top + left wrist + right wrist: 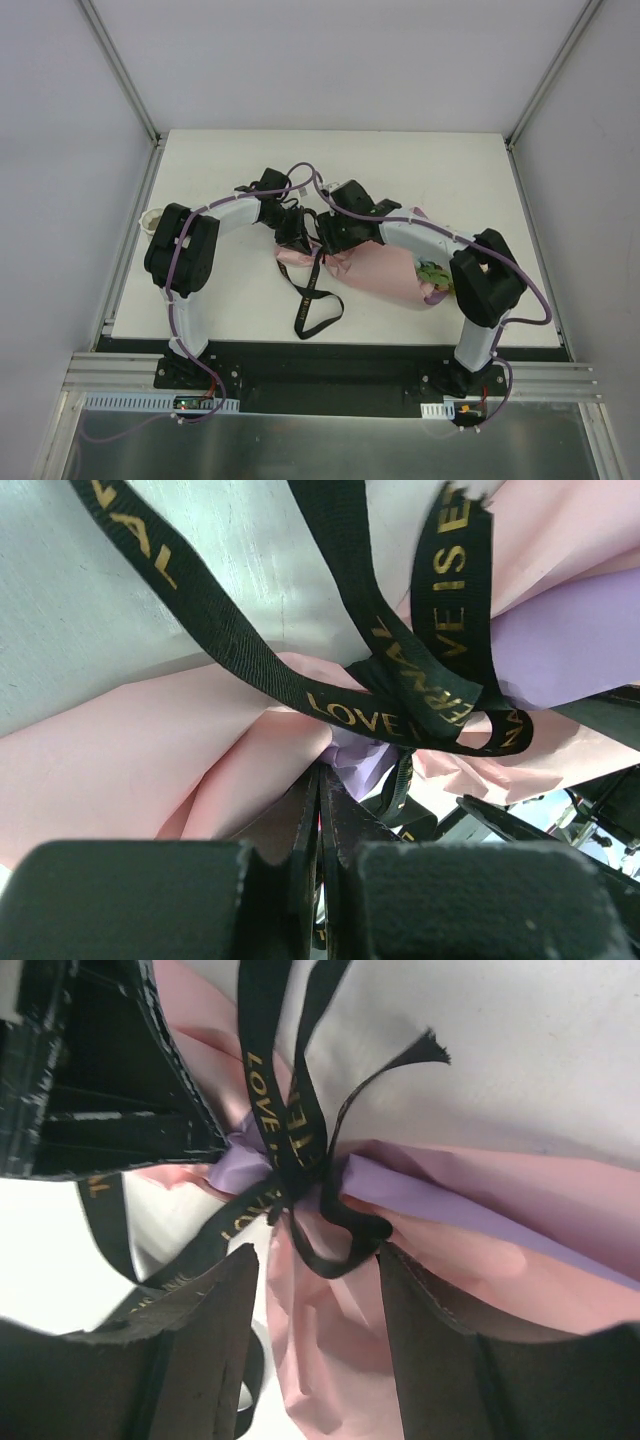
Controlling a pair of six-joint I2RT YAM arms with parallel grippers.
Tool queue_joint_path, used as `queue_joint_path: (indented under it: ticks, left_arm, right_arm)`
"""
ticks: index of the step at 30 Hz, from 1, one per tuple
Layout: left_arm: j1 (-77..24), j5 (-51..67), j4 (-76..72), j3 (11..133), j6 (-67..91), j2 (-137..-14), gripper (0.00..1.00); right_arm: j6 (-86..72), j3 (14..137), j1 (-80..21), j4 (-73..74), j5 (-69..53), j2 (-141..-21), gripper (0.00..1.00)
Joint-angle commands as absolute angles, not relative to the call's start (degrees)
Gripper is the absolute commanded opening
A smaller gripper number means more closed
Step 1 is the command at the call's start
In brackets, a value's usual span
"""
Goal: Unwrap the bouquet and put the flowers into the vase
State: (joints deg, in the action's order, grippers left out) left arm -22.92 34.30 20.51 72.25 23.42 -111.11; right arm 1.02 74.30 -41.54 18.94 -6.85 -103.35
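Bouquet [385, 272] in pink-purple paper, one; black gold-lettered ribbon [262, 1090], one; white vase [152, 217], one; left gripper [320, 780] pressed together, right gripper [318, 1260] spread astride knot.

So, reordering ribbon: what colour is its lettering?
Gold, on the black ribbon; clearest in the left wrist view.

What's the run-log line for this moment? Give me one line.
left claw: shut beside ribbon knot | right claw: open, straddling the knot | bouquet: wrapped, lying on table | vase: at left edge

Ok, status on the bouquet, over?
Left gripper shut beside the ribbon knot. Right gripper open, astride it. Bouquet wrapped, lying flat. Vase far left, behind left arm.
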Motion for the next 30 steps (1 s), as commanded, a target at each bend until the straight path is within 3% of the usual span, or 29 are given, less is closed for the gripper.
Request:
queue_joint_path:
  ticks: [1,3,6,7,10,15,18,19,22,27,29,30]
  left_arm:
    - [-23.1,32.3,22.6,73.0,22.1,-111.4,0.00]
    - [-23.1,32.3,22.6,73.4,22.1,-111.5,0.00]
    - [-23.1,32.5,22.6,73.3,22.1,-112.0,0.00]
    - [-23.1,32.5,22.6,73.2,22.1,-112.0,0.00]
    - [-23.1,32.3,22.6,73.1,22.1,-111.9,0.00]
    - [-23.1,32.0,22.6,73.1,22.1,-112.1,0.00]
    - [-23.1,32.3,22.6,73.2,22.1,-112.1,0.00]
    - [-23.1,32.3,22.6,73.3,22.2,-112.1,0.00]
    - [-23.1,32.3,22.6,73.4,22.1,-112.2,0.00]
    - [-23.1,32.1,22.6,73.0,22.1,-111.7,0.00]
    - [-23.1,32.1,22.6,72.9,22.0,-111.5,0.00]
    - [-23.1,32.0,22.7,72.9,21.9,-111.4,0.00]
  right_arm:
    - [5.6,76.8,-44.6,22.2,3.6,-103.0,0.55]
    - [5.7,77.1,-45.1,22.4,4.7,-103.9,0.52]
    - [5.7,76.4,-45.6,20.6,7.1,-103.0,0.40]
    - [5.4,75.8,-45.6,20.0,7.7,-102.4,0.26]
    - [5.3,75.6,-45.7,19.0,12.1,-99.5,0.01]
    - [0.3,69.0,-42.6,10.9,15.0,-87.6,0.01]
    - [-8.1,63.5,-38.1,3.6,8.6,-81.2,0.01]
    - [-10.5,62.7,-36.9,1.3,1.0,-80.4,0.01]
    - [-17.0,65.0,-34.3,-4.0,-11.0,-84.1,0.01]
    - [-15.7,77.8,-32.0,-0.7,-9.9,-91.1,0.01]
    - [-12.1,84.8,-31.1,11.1,-7.8,-97.0,0.12]
    - [-10.1,89.5,-30.9,16.1,-7.0,-99.0,0.31]
